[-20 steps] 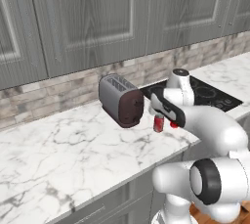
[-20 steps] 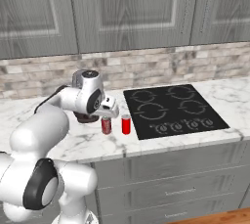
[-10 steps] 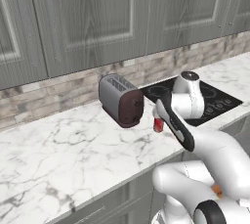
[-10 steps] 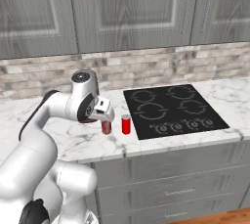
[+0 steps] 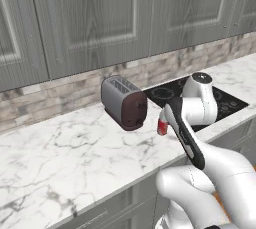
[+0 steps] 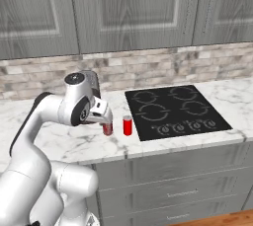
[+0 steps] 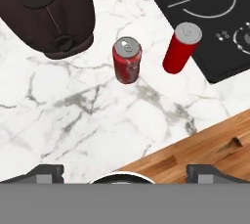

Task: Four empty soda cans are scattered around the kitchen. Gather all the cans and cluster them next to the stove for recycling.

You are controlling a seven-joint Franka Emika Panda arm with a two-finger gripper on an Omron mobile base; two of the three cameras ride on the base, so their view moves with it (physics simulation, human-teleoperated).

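A: Where were the cans?
B: Two red soda cans stood at upper centre on the marble surface, beside the stove.
A: The tool?
B: Spread wide, empty, above them.

You have two red soda cans standing on the marble counter, the second at about three o'clock from the first in the hand view. You have one toaster at ten o'clock from them, and one black stove at two o'clock, showing four ring burner marks.
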